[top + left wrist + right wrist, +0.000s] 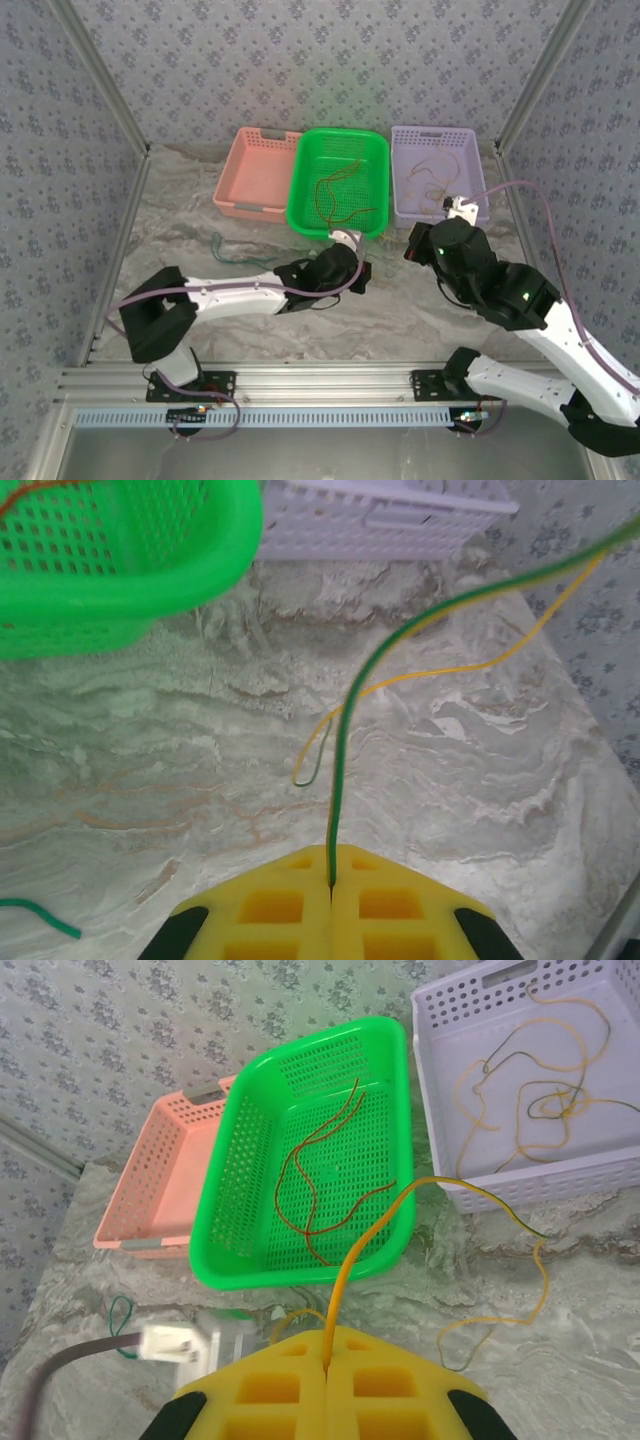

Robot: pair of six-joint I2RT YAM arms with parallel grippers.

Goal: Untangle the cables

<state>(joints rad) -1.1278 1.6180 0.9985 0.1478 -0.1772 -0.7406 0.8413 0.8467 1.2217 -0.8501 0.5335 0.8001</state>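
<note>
My left gripper [331, 852] is shut on a green cable [343, 730] that rises from its yellow fingertips toward the upper right. A yellow cable [450, 670] runs alongside it and loops down onto the table. My right gripper [327, 1335] is shut on that yellow cable [352, 1260], which arcs right and meets a dark green strand [520, 1222] over the table. From above, the left gripper [345, 240] sits at the green basket's near edge, and the right gripper [458, 208] at the lavender basket's near edge. Red-orange cables [318, 1170] lie in the green basket.
Three baskets stand in a row at the back: pink [258, 172], green [300, 190] and lavender [404, 175], the last holding yellow and dark cables [530, 1090]. A dark teal cable [235, 252] lies on the marble table behind the left forearm.
</note>
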